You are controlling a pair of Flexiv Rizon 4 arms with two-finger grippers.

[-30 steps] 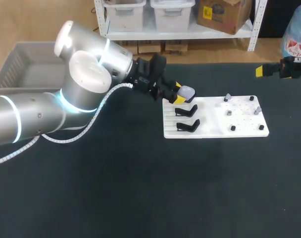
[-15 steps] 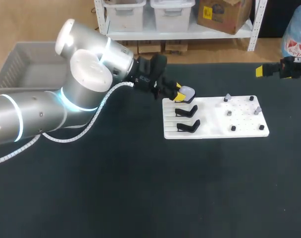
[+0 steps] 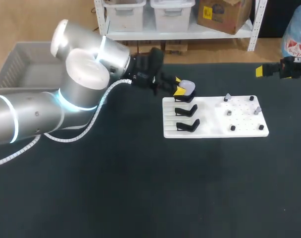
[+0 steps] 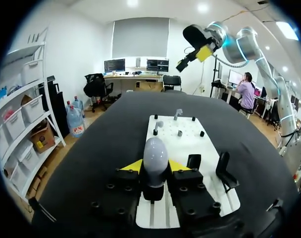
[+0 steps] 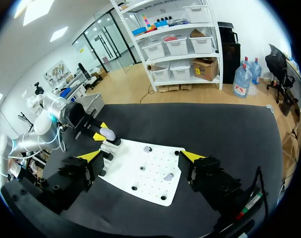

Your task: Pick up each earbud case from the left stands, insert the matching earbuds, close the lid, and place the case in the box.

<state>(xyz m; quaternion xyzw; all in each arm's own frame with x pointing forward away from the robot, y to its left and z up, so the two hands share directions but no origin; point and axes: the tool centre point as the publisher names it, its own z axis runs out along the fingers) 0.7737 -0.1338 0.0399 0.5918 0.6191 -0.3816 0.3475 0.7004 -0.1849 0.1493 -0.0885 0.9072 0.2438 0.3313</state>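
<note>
Left gripper [image 4: 155, 167] clamped on the pale lilac earbud case [image 4: 155, 153], held upright between its yellow tips over the near end of the white board [image 3: 239, 130]; two black stands [image 3: 186, 111] just beside this gripper; right gripper [image 5: 141, 155], fingers wide apart, above the bench [image 3: 140, 188], board off to one side.

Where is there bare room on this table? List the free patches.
Free: the black tabletop nearer than the white board, and the strip right of it. Crowded: the board's stands and pegs, with the left gripper holding the earbud case there.
</note>
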